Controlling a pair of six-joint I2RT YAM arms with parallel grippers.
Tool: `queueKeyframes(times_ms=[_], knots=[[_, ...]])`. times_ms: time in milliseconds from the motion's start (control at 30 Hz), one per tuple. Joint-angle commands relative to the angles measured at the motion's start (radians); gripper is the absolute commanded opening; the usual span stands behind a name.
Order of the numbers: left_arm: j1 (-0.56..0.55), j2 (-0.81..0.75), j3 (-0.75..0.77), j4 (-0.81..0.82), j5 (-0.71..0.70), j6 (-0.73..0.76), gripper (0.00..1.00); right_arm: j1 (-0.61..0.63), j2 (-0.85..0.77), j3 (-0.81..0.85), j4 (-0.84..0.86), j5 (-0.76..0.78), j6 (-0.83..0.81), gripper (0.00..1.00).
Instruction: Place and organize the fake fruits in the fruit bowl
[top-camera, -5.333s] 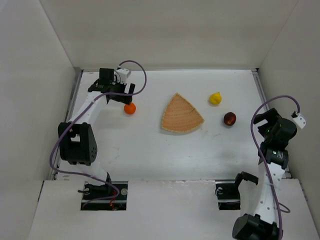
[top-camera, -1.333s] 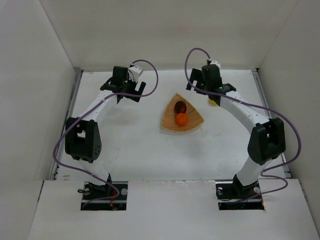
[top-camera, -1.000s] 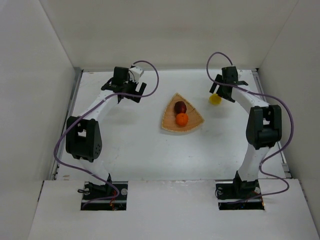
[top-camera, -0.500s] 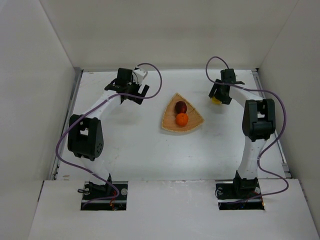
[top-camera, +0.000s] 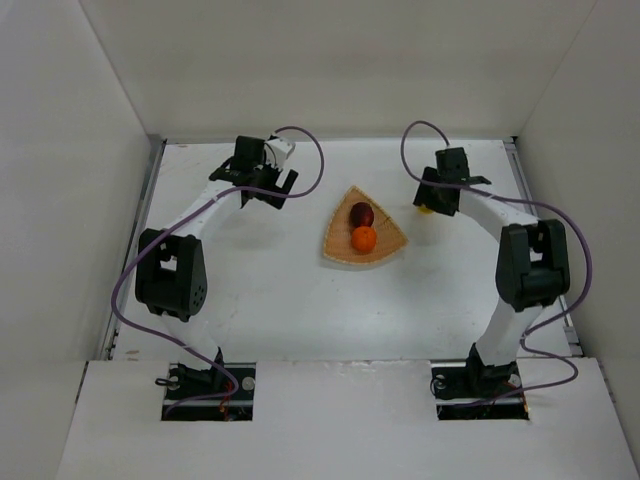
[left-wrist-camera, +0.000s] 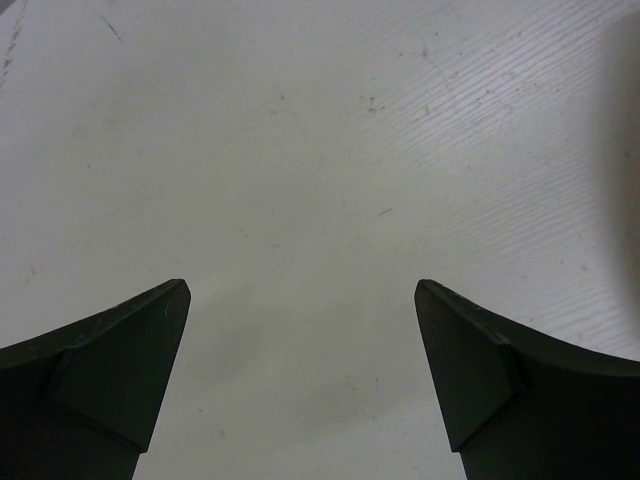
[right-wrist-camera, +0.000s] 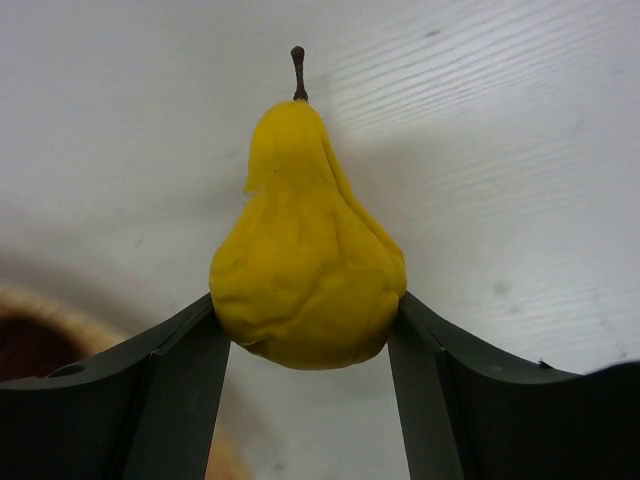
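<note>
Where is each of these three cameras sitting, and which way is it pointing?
Top external: fixed above and behind the arms, looking down on the table; both arms show whole, the fruit bowl between them.
Left wrist: on the left arm, facing the table; only the open left gripper shows.
Right wrist: on the right arm, facing the yellow fruit pinched in the right gripper.
Shared: top and right wrist both show that fruit.
</note>
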Motion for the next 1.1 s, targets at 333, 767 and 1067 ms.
queueKeyframes(times_ms=[333,767,1067], knots=[[-0.016,-0.016,0.009,0.028,-0.003,0.012,1.0,0.311,-0.263,-0.248,0.109,-0.031,0.144,0.22],[-0.022,-0.019,0.009,0.028,-0.013,0.027,1.0,0.359,-0.27,-0.262,0.137,-0.068,0.158,0.74],[-0.022,-0.026,0.006,0.028,-0.016,0.035,1.0,0.359,-0.413,-0.265,0.083,-0.087,0.14,1.0]])
